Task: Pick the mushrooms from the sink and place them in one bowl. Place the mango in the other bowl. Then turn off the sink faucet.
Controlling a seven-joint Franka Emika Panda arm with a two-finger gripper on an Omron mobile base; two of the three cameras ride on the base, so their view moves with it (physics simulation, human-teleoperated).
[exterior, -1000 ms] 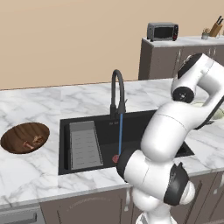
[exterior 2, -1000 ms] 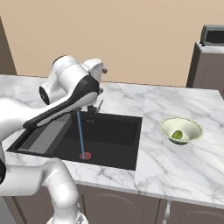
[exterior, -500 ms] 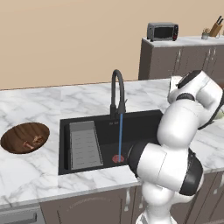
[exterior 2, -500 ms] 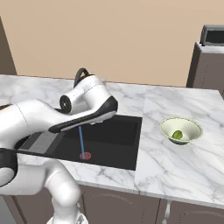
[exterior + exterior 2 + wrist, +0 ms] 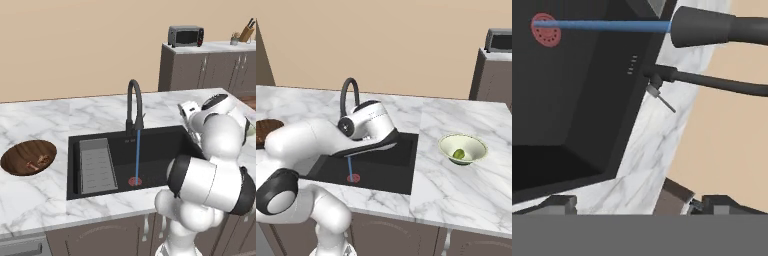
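A marble counter [image 5: 45, 117] runs across a simulated kitchen. At far left sits a dark wooden bowl [image 5: 20, 160] with two small brown mushrooms [image 5: 40, 160] inside. Next comes a black sink [image 5: 160, 145] with a grey ribbed tray [image 5: 96, 165] at its left end and a red drain [image 5: 135, 181]. A black gooseneck faucet [image 5: 133, 102] stands behind the sink, and a thin blue stream of water [image 5: 137, 155] falls from its spout to the drain. The white arm bends over the sink's right side. The gripper [image 5: 632, 202] looks sideways at the faucet's base and small side lever [image 5: 662, 98], jaws wide apart and holding nothing. At far right, a pale green bowl [image 5: 476, 146] holds the mango [image 5: 458, 154].
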